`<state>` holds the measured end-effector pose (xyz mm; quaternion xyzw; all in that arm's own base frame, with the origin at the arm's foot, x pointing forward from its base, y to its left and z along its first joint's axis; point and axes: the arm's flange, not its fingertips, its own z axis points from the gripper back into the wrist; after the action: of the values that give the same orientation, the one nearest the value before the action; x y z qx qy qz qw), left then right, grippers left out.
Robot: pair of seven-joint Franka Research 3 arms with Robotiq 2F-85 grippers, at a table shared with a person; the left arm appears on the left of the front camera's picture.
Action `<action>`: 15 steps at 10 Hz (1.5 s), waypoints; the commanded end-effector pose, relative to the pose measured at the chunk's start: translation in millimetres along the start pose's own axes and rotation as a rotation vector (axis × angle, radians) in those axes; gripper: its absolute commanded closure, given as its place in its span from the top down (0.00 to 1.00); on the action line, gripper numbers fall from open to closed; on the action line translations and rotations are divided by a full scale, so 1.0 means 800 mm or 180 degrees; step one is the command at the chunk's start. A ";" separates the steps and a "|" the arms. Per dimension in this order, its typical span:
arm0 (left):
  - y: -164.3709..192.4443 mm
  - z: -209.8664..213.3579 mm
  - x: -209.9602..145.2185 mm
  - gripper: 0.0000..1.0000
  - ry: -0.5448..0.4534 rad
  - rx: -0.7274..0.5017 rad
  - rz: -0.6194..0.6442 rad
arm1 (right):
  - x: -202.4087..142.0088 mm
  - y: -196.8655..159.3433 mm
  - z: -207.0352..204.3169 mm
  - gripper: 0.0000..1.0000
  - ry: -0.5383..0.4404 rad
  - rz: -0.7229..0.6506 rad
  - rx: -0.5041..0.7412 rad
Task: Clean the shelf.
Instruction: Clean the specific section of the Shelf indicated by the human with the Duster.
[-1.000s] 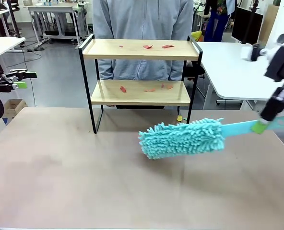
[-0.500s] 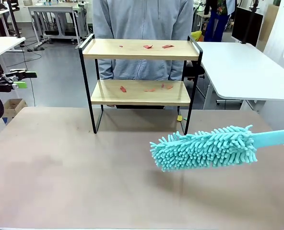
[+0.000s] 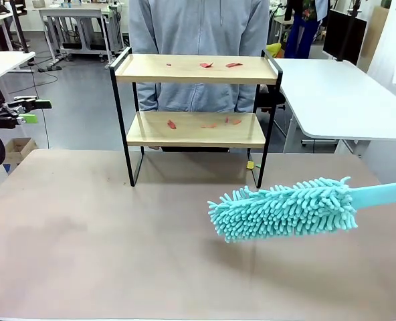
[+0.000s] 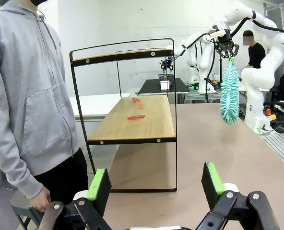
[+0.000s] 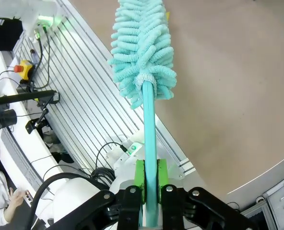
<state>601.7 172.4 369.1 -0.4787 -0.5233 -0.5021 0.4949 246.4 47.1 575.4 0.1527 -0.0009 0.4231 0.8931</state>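
The shelf stands at the far edge of the bench, about midway along it, its two light boards set in a thin black frame. Small red scraps lie on the top board and more red scraps on the lower one. A person in a grey hooded top stands just behind the shelf. The right hand is clamped tight on the flat turquoise handle of a fluffy turquoise duster. The duster's head lies roughly level above the bench near its right edge, in front of the shelf and apart from it, with a shadow under it. The left hand hangs off the bench's left edge near the far left corner, green pads spread wide with nothing between them.
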 end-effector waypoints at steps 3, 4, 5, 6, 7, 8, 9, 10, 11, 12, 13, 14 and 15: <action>-0.001 -0.001 0.002 1.00 0.0020 -0.0020 -0.0037 | 0.003 0.000 0.005 0.13 0.0010 -0.0025 -0.0043; -0.001 -0.001 0.002 1.00 0.0020 -0.0020 -0.0037 | 0.003 0.000 0.005 0.13 0.0010 -0.0025 -0.0043; -0.001 -0.001 0.002 1.00 0.0020 -0.0020 -0.0037 | 0.003 0.000 0.005 0.13 0.0010 -0.0025 -0.0043; -0.001 -0.001 0.002 1.00 0.0020 -0.0020 -0.0037 | 0.003 0.000 0.005 0.13 0.0010 -0.0025 -0.0043; -0.001 -0.001 0.002 1.00 0.0020 -0.0020 -0.0037 | 0.003 0.000 0.005 0.13 0.0010 -0.0025 -0.0043; -0.001 -0.001 0.002 1.00 0.0020 -0.0020 -0.0037 | 0.003 0.000 0.005 0.13 0.0010 -0.0025 -0.0043; -0.001 -0.001 0.002 1.00 0.0020 -0.0020 -0.0037 | 0.003 0.000 0.005 0.13 0.0010 -0.0025 -0.0043; -0.001 -0.001 0.002 1.00 0.0020 -0.0020 -0.0037 | 0.003 0.000 0.005 0.13 0.0010 -0.0025 -0.0043; -0.001 -0.001 0.002 1.00 0.0020 -0.0020 -0.0037 | 0.003 0.000 0.005 0.13 0.0010 -0.0025 -0.0043; -0.001 -0.001 0.002 1.00 0.0020 -0.0020 -0.0037 | 0.003 0.000 0.005 0.13 0.0010 -0.0025 -0.0043; -0.001 -0.001 0.002 1.00 0.0020 -0.0020 -0.0037 | 0.003 0.000 0.005 0.13 0.0010 -0.0025 -0.0043; -0.001 -0.001 0.002 1.00 0.0020 -0.0020 -0.0037 | 0.003 0.000 0.005 0.13 0.0010 -0.0025 -0.0043; -0.001 -0.001 0.002 1.00 0.0020 -0.0020 -0.0037 | 0.003 0.000 0.005 0.13 0.0010 -0.0025 -0.0043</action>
<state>601.7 172.4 369.1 -0.4787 -0.5233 -0.5021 0.4949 246.5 47.1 575.6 0.1525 -0.0011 0.4231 0.8931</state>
